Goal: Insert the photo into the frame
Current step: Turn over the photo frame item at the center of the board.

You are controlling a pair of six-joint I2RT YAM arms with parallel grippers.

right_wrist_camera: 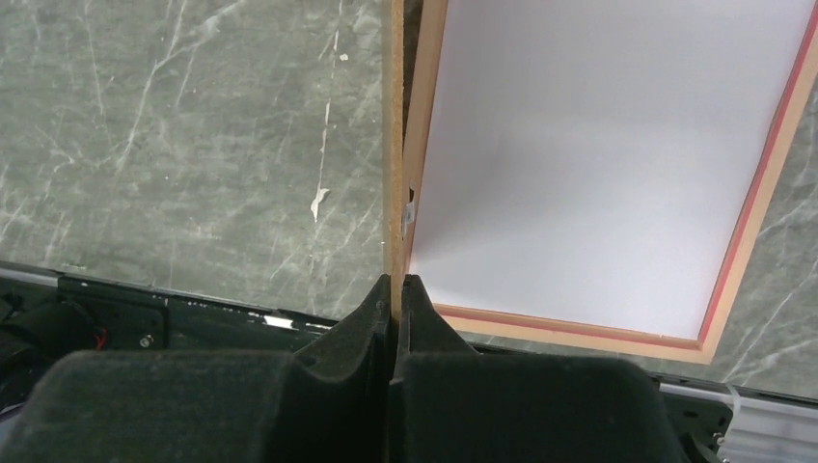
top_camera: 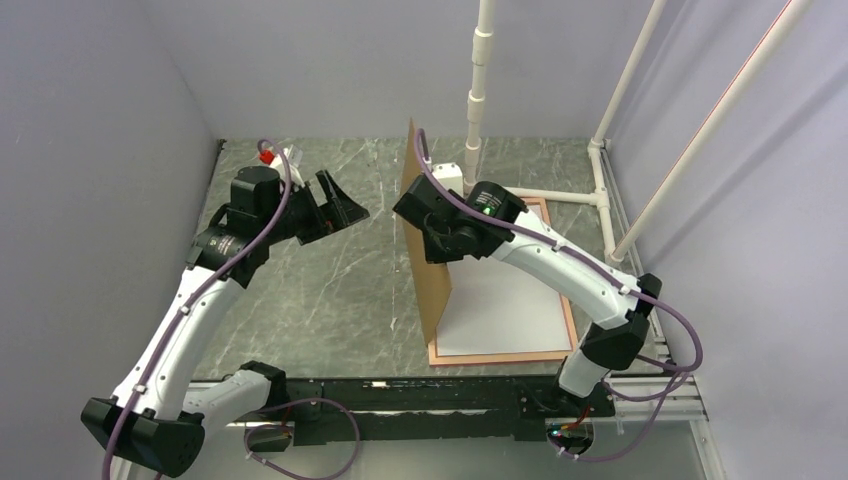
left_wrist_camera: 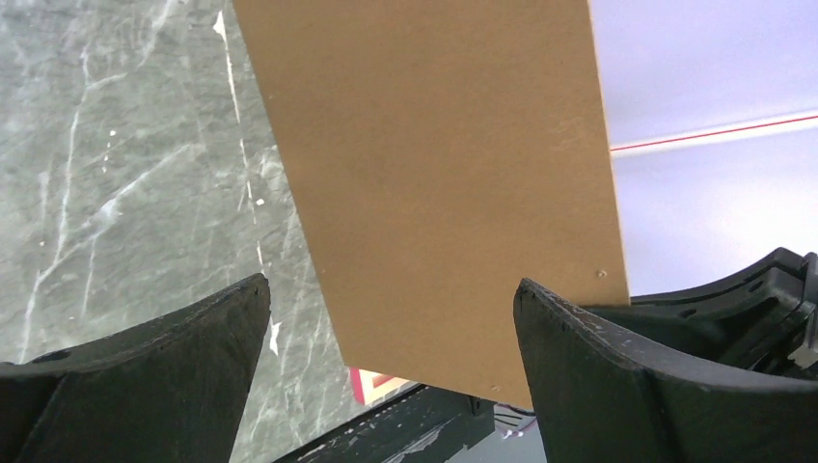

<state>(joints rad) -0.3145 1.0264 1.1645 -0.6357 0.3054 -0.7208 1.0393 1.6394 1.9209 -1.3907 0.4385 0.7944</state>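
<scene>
The frame (top_camera: 500,357) lies flat on the right of the table, its reddish-pink edge (right_wrist_camera: 579,333) showing in the right wrist view. Inside it lies the photo (top_camera: 510,300), white back up (right_wrist_camera: 598,164). A plain brown backing board (top_camera: 425,250) stands on edge along the frame's left side. My right gripper (top_camera: 430,228) is shut on the board's upper edge (right_wrist_camera: 393,145), its jaws (right_wrist_camera: 397,289) pinching it. My left gripper (top_camera: 345,205) hangs open to the left of the board, apart from it. In the left wrist view the board's face (left_wrist_camera: 434,174) fills the gap beyond the open jaws (left_wrist_camera: 391,309).
The table (top_camera: 330,290) is dark green marble. White pipes (top_camera: 478,90) rise at the back and run along the right side. A black rail (top_camera: 420,395) crosses the near edge. Grey walls close in on the left and right.
</scene>
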